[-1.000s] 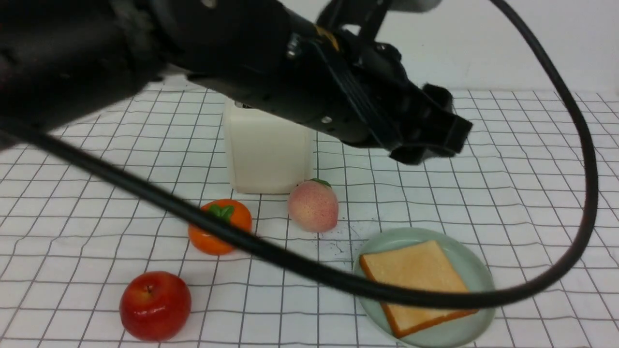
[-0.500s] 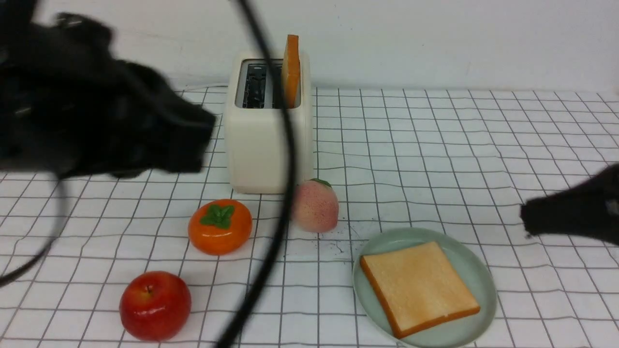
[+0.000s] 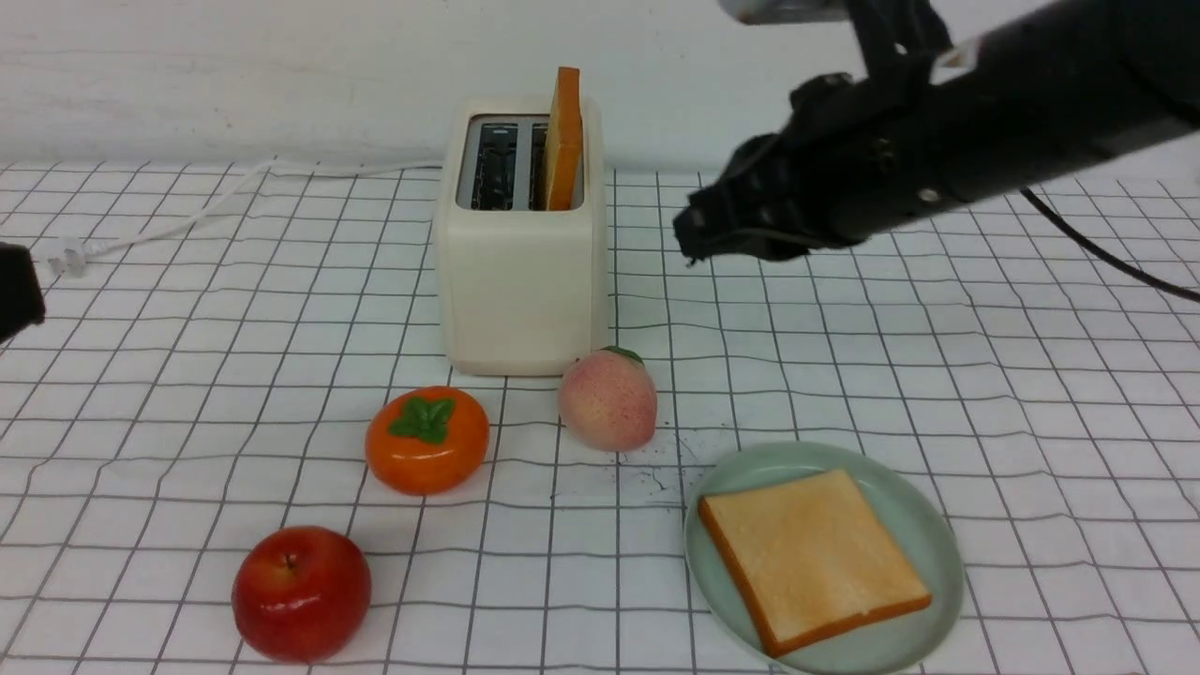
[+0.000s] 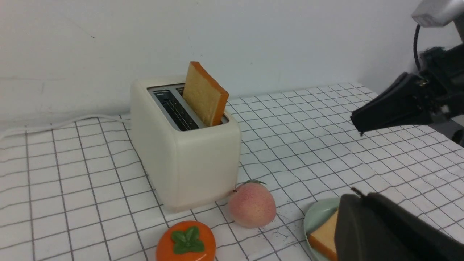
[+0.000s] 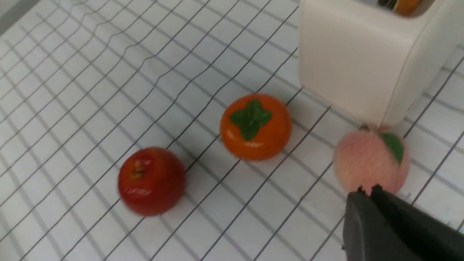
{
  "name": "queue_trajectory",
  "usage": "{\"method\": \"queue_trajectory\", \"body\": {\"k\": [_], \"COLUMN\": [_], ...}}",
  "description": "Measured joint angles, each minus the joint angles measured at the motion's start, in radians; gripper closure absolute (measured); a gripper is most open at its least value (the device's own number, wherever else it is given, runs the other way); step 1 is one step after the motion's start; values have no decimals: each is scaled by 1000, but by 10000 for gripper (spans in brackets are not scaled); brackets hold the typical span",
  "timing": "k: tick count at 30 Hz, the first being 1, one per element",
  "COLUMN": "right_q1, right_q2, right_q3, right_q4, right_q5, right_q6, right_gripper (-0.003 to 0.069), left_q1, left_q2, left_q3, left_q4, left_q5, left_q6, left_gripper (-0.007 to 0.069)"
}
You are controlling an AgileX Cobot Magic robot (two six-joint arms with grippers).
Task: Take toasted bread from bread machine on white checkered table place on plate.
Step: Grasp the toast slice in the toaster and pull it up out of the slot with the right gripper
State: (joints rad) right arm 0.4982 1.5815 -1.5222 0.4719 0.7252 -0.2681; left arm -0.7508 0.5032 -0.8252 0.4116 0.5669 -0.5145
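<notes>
A white wall closes off the far edge of the white checkered desk point(image 3: 1031, 375). Against that edge, about midway along, stands the bread machine point(image 3: 520, 281). We find the toasted bread in two places. The upright slice point(image 3: 563, 131) stands in the slot nearer the right edge, well proud of the top. The flat slice point(image 3: 811, 558) lies on the plate point(image 3: 900, 647) by the near edge, toward the right corner.

What has changed is which arm is working. The left arm crossed in front of the machine a moment ago and has pulled back to the left edge. Only the tip of the left hand point(image 3: 28, 291) shows there, its fingers seemingly pressed together on nothing. The right hand point(image 3: 698, 234) has swung in from the right edge and hangs in the air beside the machine, short of the upright slice. It too is narrow and empty.

We judge half the job done and the second pick just starting. This hand must widen before it can straddle the slice. The peach point(image 3: 607, 398) sits low, just beside the machine's front, and should not hinder a lift from above.
</notes>
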Motion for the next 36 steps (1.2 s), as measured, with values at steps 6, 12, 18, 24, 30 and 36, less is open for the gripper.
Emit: {"method": "queue_trajectory", "body": {"k": [6, 12, 18, 24, 30, 36], "right_q1": [8, 8, 8, 8, 8, 8], "right_q2": [181, 338, 482, 597, 626, 626], "right_q3": [-151, -260, -374, -447, -453, -454], "right_q4": [-95, -83, -59, -32, -18, -17], "right_q5": [-198, -336, -426, -500, -554, -582], "right_q6": [100, 117, 118, 121, 122, 122], "right_gripper": [490, 226, 51, 190, 452, 565], "left_q1": [0, 0, 0, 0, 0, 0], "left_q2": [-4, -4, -4, -4, -4, -4], "left_q3": [1, 2, 2, 2, 2, 2], "left_q4": [12, 12, 12, 13, 13, 13], "left_q5": [-39, -45, -46, -46, -46, -46], "left_q6": [-4, -33, -50, -54, -56, -56], "left_gripper": [638, 638, 638, 638, 638, 638]}}
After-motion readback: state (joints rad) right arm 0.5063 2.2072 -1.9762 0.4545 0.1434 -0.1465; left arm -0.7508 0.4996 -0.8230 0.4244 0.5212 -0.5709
